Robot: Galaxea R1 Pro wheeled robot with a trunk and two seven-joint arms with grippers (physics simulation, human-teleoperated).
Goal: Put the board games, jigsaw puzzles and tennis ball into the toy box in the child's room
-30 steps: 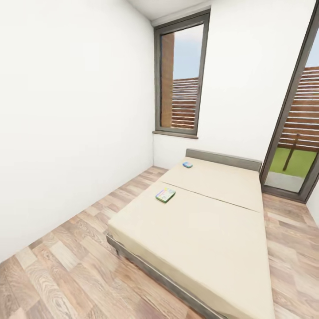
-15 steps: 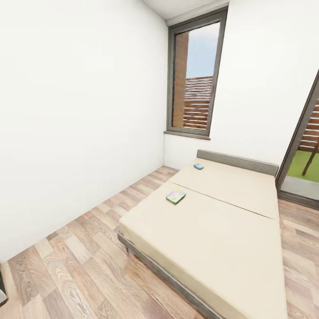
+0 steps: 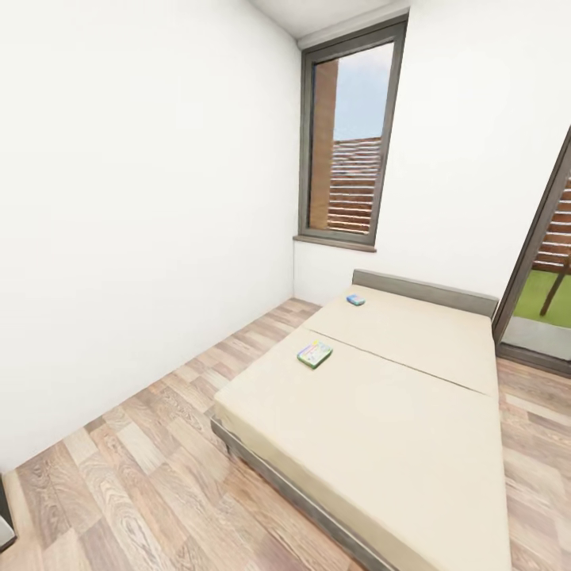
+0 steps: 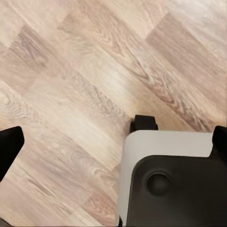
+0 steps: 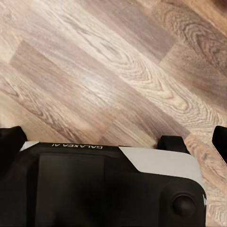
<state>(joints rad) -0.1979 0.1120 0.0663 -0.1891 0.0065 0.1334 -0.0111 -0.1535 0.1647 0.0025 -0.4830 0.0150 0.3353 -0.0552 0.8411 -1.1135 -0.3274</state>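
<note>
Two board games are lying on the low beige-mattressed bed point(image 3: 381, 396): the green-edged pastel box point(image 3: 315, 354) near its wall-side edge, the smaller blue box point(image 3: 356, 300) by the grey headboard. Both wrist cameras are facing wood-plank floor point(image 4: 71, 85) — finger tips dark at the edges, seemingly apart, empty. Best approach — rolling along the wall side, stopping beside the pastel box.
</note>
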